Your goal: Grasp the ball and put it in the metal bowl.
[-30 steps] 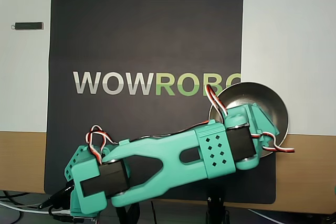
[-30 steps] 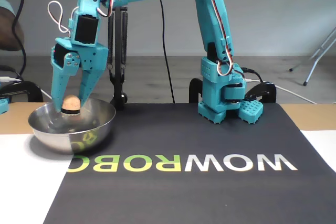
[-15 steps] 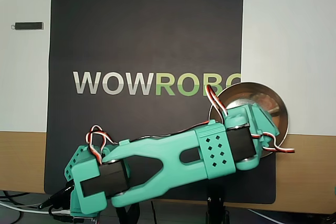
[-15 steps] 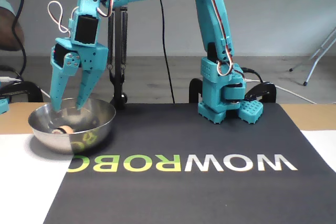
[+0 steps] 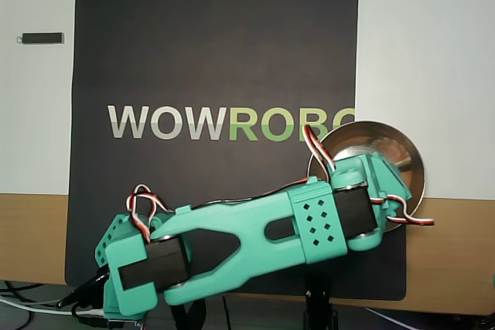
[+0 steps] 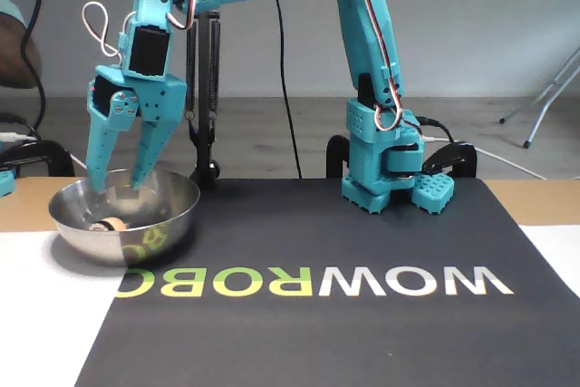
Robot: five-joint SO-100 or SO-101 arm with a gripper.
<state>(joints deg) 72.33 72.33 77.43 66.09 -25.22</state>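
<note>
In the fixed view the small peach-orange ball (image 6: 111, 223) lies on the bottom of the metal bowl (image 6: 174, 220), at the mat's left end. My teal gripper (image 6: 116, 187) hangs straight above it, open, with nothing between the fingers; both tips reach just inside the rim and are clear of the ball. In the overhead view the metal bowl (image 5: 411, 161) sits at the right edge of the mat. My wrist covers its lower left part, and the ball and fingertips are hidden there.
A black mat (image 6: 362, 333) printed WOWROBO covers the table's middle. My arm's base (image 6: 385, 165) stands at the mat's back edge, with cables beside it. A black post (image 6: 205, 88) rises behind the bowl. A small dark bar (image 5: 42, 38) lies on the white surface at far left.
One second ago the ball sat between my fingers over the bowl. It was let go and dropped to the bowl's bottom. Nothing has moved in the last half second.
</note>
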